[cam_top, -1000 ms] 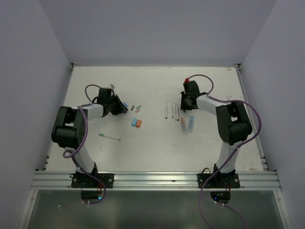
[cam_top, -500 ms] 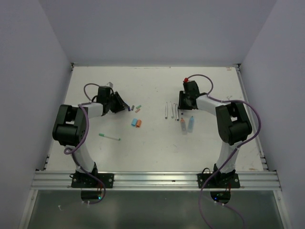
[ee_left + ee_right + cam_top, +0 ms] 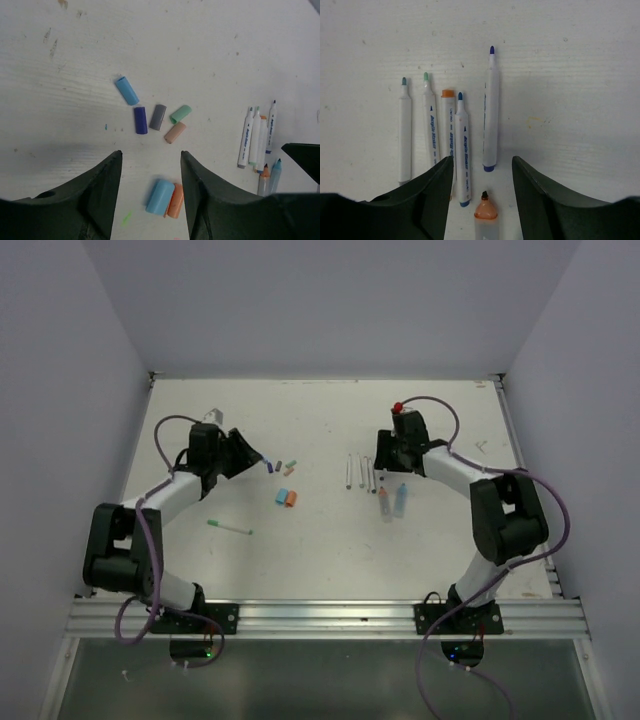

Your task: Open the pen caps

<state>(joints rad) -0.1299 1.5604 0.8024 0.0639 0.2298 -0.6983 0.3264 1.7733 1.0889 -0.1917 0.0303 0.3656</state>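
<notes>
On the table [image 3: 330, 550], small pen caps [image 3: 158, 117] lie clustered just ahead of the left hand [image 3: 150, 155], which is spread apart and empty. The right hand [image 3: 482, 159], also apart, hovers over uncapped pens [image 3: 431, 127].

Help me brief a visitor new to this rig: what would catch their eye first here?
Loose pen caps lie scattered ahead of the open left gripper, a light blue cap and an orange cap side by side nearest it. Before the open right gripper, uncapped pens lie in a row, tips pointing away. One thin green pen lies alone, left of centre.
</notes>
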